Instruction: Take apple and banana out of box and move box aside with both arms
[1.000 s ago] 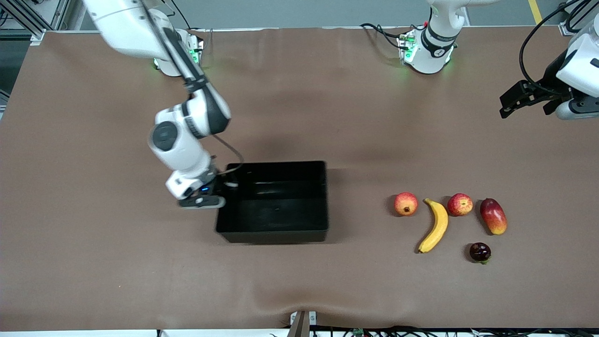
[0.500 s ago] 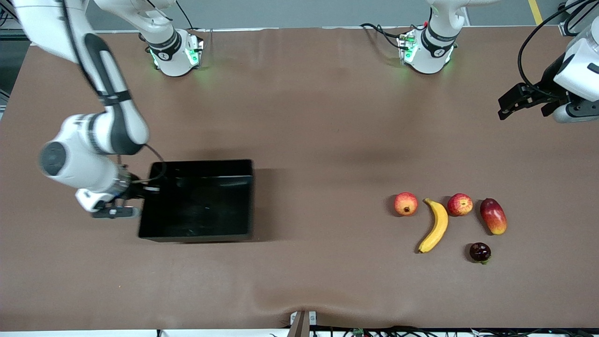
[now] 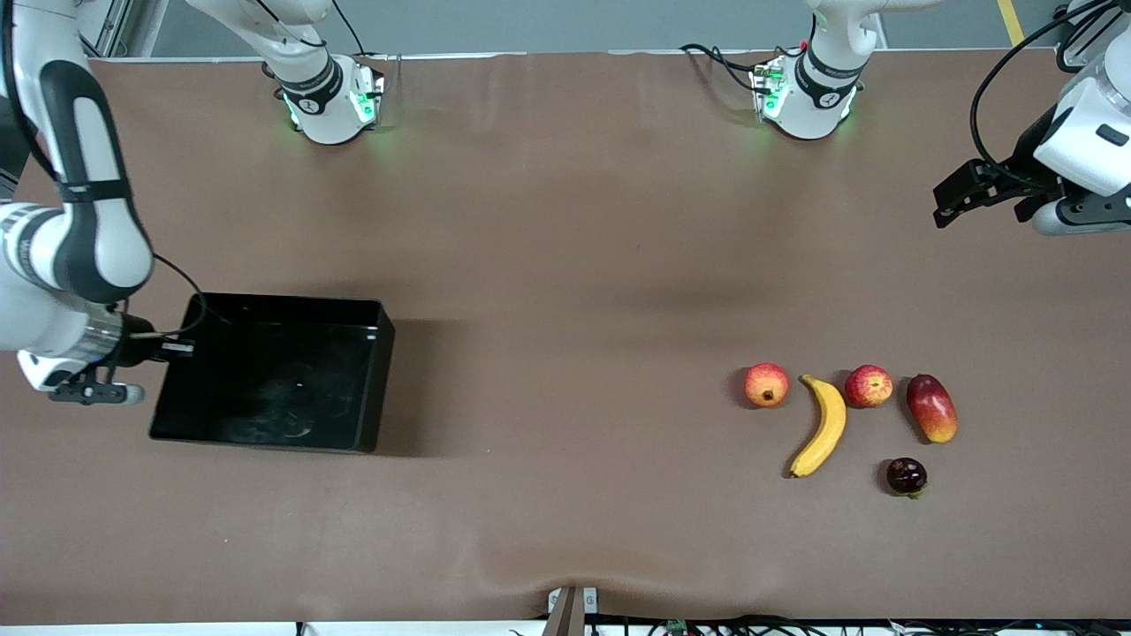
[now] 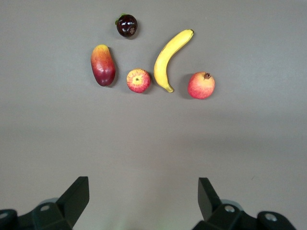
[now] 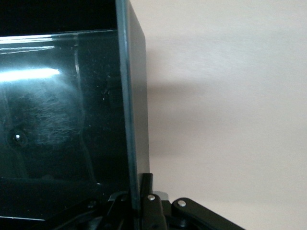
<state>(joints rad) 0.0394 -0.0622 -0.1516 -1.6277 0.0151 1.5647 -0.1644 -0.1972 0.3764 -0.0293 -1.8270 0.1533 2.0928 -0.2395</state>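
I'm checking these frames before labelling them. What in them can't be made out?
- Right hand: front view, its fingertips are lost against the black box; right wrist view shows them at the picture's bottom, at the box wall.
- Box: right wrist view shows only one wall and part of the floor.
- Left hand: left wrist view shows only the fingertips.
- Small dark fruit: too small to name.

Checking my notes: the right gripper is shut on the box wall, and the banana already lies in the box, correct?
Not quite. The right gripper is shut on the box wall, but the banana lies on the table beside the apple, as the front view shows.
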